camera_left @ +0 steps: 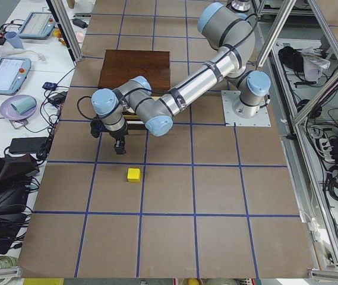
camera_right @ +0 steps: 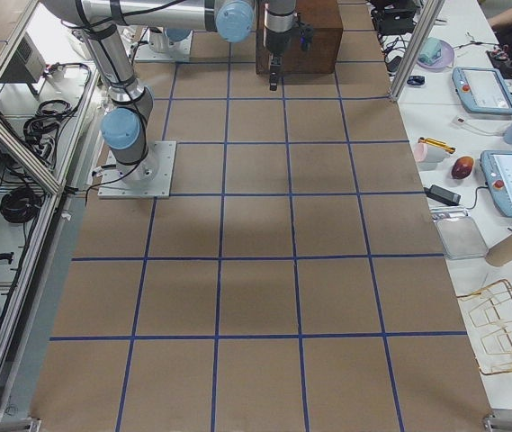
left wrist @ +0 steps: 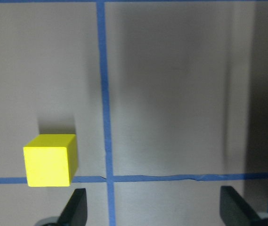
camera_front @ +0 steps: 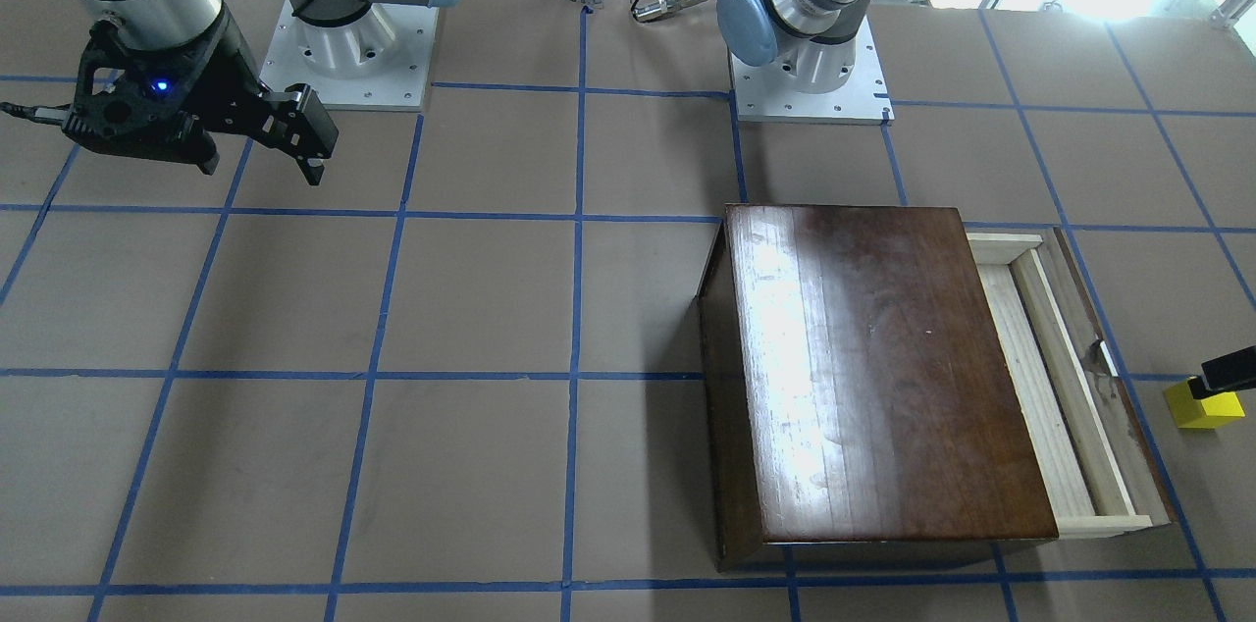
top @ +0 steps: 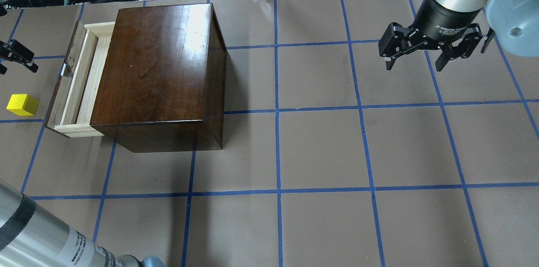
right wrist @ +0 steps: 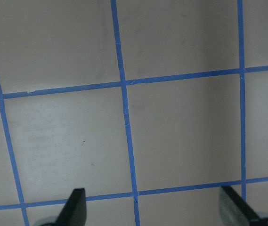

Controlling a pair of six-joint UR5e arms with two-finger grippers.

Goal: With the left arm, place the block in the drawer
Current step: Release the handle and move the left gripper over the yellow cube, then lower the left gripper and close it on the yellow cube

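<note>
Overhead and front cameras face each other across the box (top: pixel 160 69); side cameras view it endwise, wrist cameras look downward.

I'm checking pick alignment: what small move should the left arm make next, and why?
Probably slide the open left gripper sideways until the block sits between its fingers; in the wrist view the block lies on the table outside the gap, ungrasped.

Left arm (camera_left: pixel 195 83) stretched low, left gripper (left wrist: pixel 155 212) pointing down, jaws spread wide, right gripper (top: pixel 416 61) at two o'clock overhead, jaws apart
</note>
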